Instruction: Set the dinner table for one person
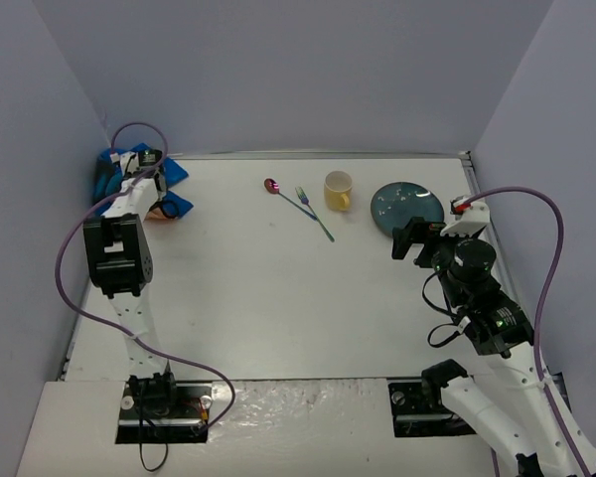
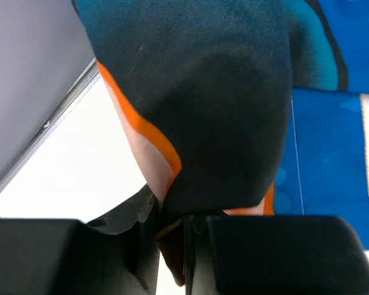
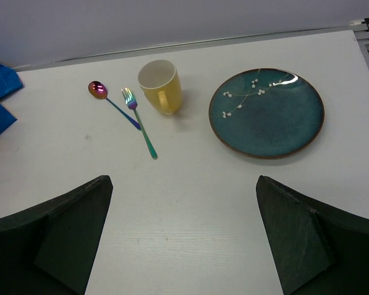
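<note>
Left wrist view shows the left gripper (image 2: 184, 246) with its 2 fingers pressed together on a dark, orange-edged fold of the blue placemat (image 2: 326, 160). The cloth sits bunched at the far-left corner of the dinner table (image 1: 278, 298), right under that arm, so the bare middle lies to its near right. I judge the cloth must be dragged that way. The right gripper (image 3: 183, 184) hangs with fingers wide apart, just short of the plate (image 3: 267, 114).
</note>
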